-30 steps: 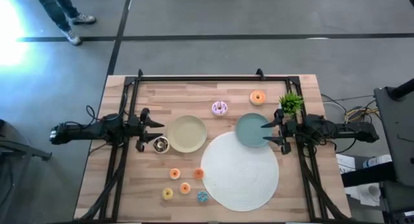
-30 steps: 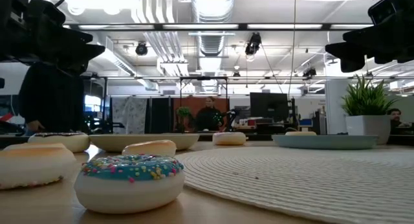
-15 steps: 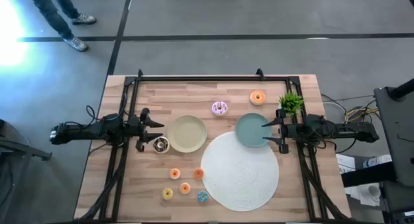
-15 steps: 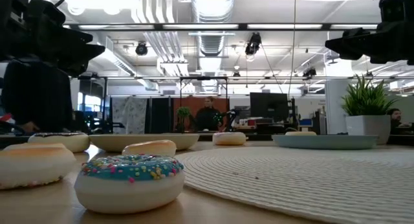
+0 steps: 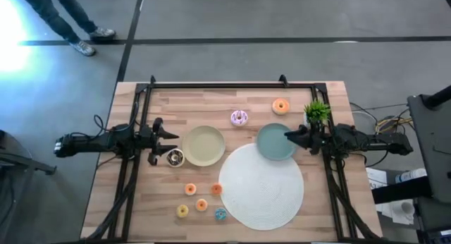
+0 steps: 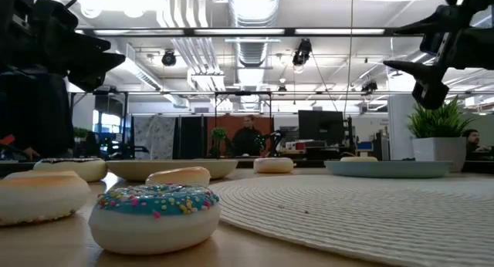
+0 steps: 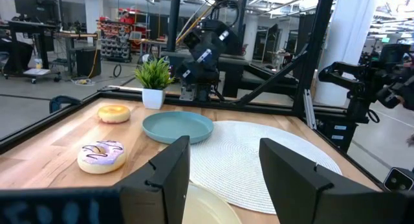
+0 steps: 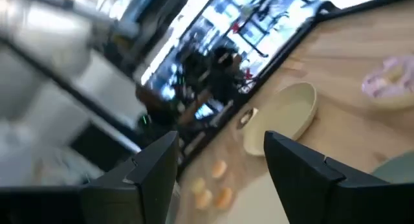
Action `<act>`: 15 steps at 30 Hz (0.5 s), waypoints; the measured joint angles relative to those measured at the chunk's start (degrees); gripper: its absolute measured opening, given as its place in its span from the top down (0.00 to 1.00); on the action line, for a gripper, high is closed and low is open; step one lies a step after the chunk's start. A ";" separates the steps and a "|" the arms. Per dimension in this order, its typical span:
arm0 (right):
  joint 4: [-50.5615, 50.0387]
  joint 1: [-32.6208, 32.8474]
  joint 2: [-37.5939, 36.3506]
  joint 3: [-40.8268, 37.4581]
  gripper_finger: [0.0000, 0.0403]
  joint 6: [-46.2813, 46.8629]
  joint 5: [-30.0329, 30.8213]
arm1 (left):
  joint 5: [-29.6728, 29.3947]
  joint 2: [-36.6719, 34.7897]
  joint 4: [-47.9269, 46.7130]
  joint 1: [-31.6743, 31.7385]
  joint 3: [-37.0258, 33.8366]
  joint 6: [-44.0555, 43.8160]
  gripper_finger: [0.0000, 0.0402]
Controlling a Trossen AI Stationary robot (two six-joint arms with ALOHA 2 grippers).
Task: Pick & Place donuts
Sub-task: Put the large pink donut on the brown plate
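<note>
Eight donuts lying loose, none lifted: purple-white donut [image 5: 239, 118] and orange donut [image 5: 280, 106] toward the table's [image 5: 211, 99] rear, brown-white donut [image 5: 175, 157] just beside the beige plate [image 5: 204, 145], five mini donuts [image 5: 201, 204] near the white mat [image 5: 261, 185]. Right jaws over the teal plate [image 5: 271, 142] rim, rolled sideways within the last half second, half open, empty; suggests orienting for a first pick. Left jaws unmoved by the brown-white donut, open, empty.

Your right gripper [image 5: 290, 137] has rolled over the teal plate [image 5: 271, 147]: its fingers, earlier spread side by side, now stack. The person [image 5: 60, 15] has stepped slightly closer to the table.
</note>
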 joint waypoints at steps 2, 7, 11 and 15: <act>0.94 -0.02 -0.11 0.00 0.46 6.47 4.25 | 0.00 0.02 0.00 0.00 -0.01 -0.01 0.60; 6.18 -0.02 0.22 -0.02 0.46 11.65 13.44 | 0.00 0.02 0.00 0.00 -0.01 0.01 0.60; 14.98 -0.19 1.68 0.02 0.46 10.10 17.28 | 0.00 0.00 0.00 0.00 0.01 0.01 0.60; 17.83 -0.89 7.19 0.00 0.46 11.39 19.58 | 0.00 0.00 0.00 0.00 -0.01 0.01 0.60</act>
